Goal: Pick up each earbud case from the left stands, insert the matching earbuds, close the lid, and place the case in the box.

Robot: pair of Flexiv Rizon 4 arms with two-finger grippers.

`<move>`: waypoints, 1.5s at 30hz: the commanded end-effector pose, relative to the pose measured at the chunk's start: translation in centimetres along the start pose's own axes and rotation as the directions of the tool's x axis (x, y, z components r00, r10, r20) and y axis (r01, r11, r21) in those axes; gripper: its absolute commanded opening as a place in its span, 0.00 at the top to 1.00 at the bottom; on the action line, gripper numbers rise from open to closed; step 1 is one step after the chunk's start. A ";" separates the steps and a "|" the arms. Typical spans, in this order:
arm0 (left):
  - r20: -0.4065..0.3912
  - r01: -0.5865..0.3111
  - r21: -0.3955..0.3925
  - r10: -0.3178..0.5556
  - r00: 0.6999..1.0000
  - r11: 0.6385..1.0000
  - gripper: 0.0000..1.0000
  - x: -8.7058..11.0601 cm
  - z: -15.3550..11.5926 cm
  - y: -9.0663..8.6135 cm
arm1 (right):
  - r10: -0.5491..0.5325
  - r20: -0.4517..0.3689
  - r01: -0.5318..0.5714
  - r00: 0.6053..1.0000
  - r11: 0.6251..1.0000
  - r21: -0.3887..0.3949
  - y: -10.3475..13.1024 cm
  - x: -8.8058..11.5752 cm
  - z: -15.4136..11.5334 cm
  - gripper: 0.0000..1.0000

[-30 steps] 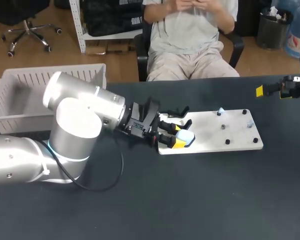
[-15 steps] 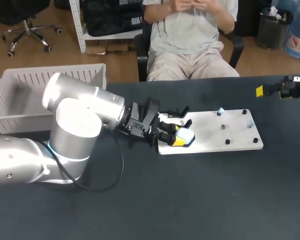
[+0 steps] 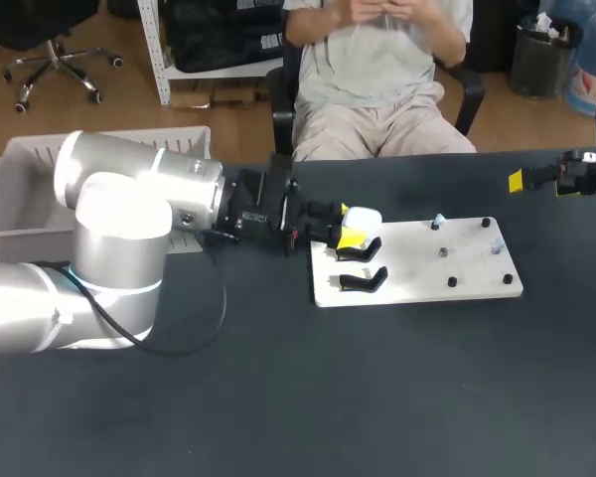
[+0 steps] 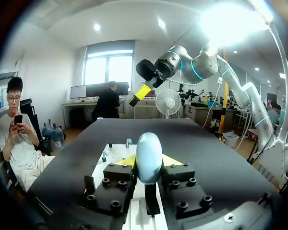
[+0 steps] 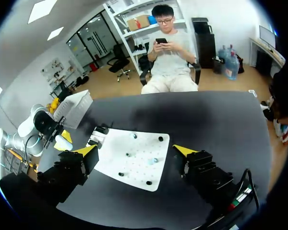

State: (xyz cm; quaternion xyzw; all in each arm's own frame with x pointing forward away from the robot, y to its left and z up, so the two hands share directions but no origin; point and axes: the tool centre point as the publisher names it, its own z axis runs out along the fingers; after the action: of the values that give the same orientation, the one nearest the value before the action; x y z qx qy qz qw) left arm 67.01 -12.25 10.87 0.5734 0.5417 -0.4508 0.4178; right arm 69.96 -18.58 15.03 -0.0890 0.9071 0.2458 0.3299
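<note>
My left arm (image 3: 119,214): comes in from my left, forearm low across the table, wrist pointing right | left gripper (image 3: 354,231): yellow tips pressed on both sides of the earbud case (image 3: 363,216) | my right arm (image 3: 588,175): held high at the far right edge | right gripper (image 5: 137,152): fingers spread wide apart, angled down at the table.

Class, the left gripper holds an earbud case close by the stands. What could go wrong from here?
The earbud case is pinched only at the yellow tips of the left gripper, so it might slip out. It hangs close to the black stands, so a low sideways move could snag one.
</note>
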 end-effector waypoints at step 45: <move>0.208 -0.027 -0.050 0.037 0.977 0.998 1.00 -4.3 0.5 -2.4 | -0.088 -0.002 0.088 0.996 0.996 -0.027 2.3 -0.5 -1.7 0.00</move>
State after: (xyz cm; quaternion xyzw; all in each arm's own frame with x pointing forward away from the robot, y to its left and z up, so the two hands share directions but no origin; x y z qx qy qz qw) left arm 64.48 -13.15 15.26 0.5227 0.4980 -0.4876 0.4909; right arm 69.75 -17.35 16.43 -0.1303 0.8998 0.2398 0.3403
